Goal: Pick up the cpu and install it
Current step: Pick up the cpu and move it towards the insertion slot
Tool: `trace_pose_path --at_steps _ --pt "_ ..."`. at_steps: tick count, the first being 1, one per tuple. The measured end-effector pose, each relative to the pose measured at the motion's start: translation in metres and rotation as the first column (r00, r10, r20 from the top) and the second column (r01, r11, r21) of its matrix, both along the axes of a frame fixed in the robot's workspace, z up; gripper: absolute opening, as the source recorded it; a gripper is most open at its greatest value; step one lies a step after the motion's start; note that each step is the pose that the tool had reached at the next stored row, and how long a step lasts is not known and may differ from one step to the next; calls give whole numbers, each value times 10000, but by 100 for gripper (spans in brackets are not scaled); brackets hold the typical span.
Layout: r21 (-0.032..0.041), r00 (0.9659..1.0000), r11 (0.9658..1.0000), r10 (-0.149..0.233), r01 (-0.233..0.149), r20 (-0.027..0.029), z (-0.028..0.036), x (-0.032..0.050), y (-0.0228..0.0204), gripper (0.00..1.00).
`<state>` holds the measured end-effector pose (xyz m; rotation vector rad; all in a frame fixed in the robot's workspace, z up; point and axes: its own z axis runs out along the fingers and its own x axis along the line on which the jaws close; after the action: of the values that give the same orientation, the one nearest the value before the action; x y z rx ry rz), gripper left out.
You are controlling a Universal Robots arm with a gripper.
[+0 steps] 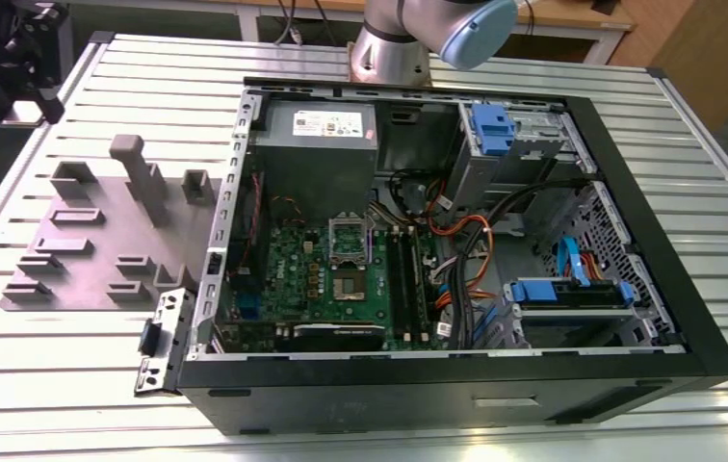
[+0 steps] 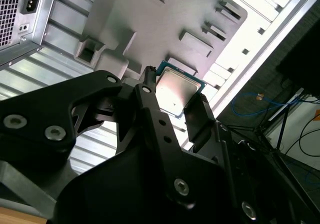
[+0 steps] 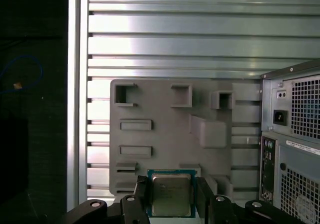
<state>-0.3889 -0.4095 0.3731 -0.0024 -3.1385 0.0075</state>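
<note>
cpu (image 3: 171, 195) edges clamped by pincer (image 3: 172, 186), grey tray (image 3: 170, 129) below.

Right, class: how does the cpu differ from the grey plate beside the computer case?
Size: the cpu is far smaller than the grey plate.
Surface: the cpu has a smooth, shiny metal top with a green edge; the grey plate is matte, with raised blocks and pockets.
Position: the cpu sits between the fingers of the gripper; the grey plate lies on the slatted table.
Both look grey and rectangular.
</note>
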Motion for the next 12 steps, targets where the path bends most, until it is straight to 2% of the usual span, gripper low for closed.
trace_pose_path --at_steps 4,6,10,12 --pt "0 10000 10000 0 0 0 0 8 0 47" --pt "0 10000 10000 0 0 0 0 215 0 47" --pt "0 10000 10000 0 0 0 0 223 0 47" --pt "0 10000 10000 0 0 -1 0 270 0 47"
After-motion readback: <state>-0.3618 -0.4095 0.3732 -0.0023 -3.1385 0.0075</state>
